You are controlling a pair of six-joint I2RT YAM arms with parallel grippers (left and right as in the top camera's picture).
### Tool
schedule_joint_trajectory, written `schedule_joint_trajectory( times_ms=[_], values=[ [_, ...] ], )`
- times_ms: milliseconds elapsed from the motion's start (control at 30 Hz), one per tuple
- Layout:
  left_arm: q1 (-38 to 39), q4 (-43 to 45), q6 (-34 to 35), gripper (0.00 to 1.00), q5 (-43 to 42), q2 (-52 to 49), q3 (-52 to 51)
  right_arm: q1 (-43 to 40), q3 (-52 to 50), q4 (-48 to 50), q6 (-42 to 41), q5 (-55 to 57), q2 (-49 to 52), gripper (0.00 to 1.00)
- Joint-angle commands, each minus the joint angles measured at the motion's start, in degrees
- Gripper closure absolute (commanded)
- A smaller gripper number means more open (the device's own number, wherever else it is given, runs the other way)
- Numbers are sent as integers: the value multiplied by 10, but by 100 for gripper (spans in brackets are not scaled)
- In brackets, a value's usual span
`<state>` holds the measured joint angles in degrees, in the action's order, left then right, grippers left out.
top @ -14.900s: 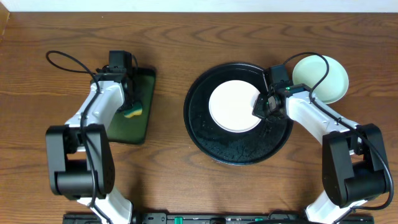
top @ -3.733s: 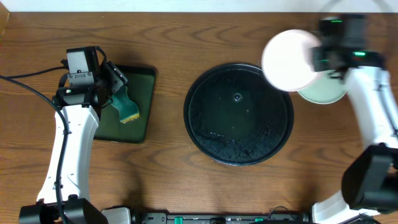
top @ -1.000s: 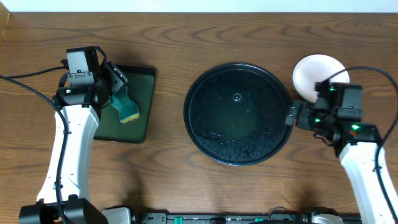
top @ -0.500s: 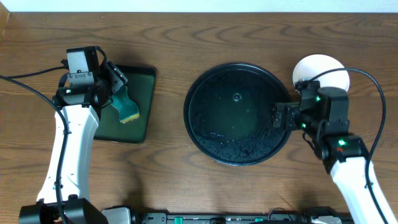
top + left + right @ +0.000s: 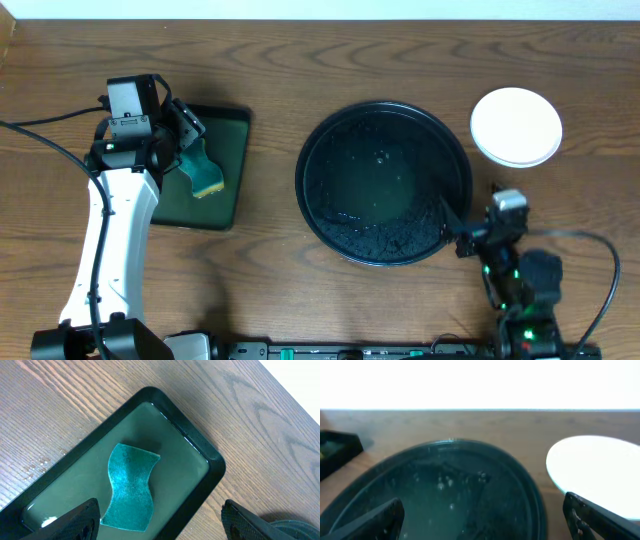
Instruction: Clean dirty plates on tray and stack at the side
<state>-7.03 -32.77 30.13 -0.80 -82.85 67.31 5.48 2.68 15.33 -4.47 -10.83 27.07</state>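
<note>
The round black tray lies mid-table, wet and with no plate on it. To its right at the back sit the plates as a stack, with a white one on top. My right gripper hangs open and empty at the tray's front right rim. In the right wrist view the tray and the plates lie beyond the gripper. My left gripper is open above a blue-green sponge and holds nothing.
The sponge lies in a small rectangular green tray with a black rim, at the left. The table is brown wood. The right arm's base and cables sit at the front right edge.
The right arm has drawn back from beside the plate stack toward the front edge. Its gripper now sits at the tray's front right rim. The left arm has risen and opened its gripper.
</note>
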Motion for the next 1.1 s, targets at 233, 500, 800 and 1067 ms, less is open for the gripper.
schedule_joint_trajectory(
  times_ms=[233,500,800,1067],
  values=[
    [-2,0,-1,22,3,-2,9,-27,-24,-61,7,24,-139,1],
    [-2,0,-1,21,3,-2,9,-71,-24,-191,9,29,-244,1],
    [-2,0,-1,22,3,-2,9,-71,-24,-192,68,40,-268,1],
    [-2,0,-1,22,3,-2,9,-79,-23,-193,69,48,-268,1]
  ],
)
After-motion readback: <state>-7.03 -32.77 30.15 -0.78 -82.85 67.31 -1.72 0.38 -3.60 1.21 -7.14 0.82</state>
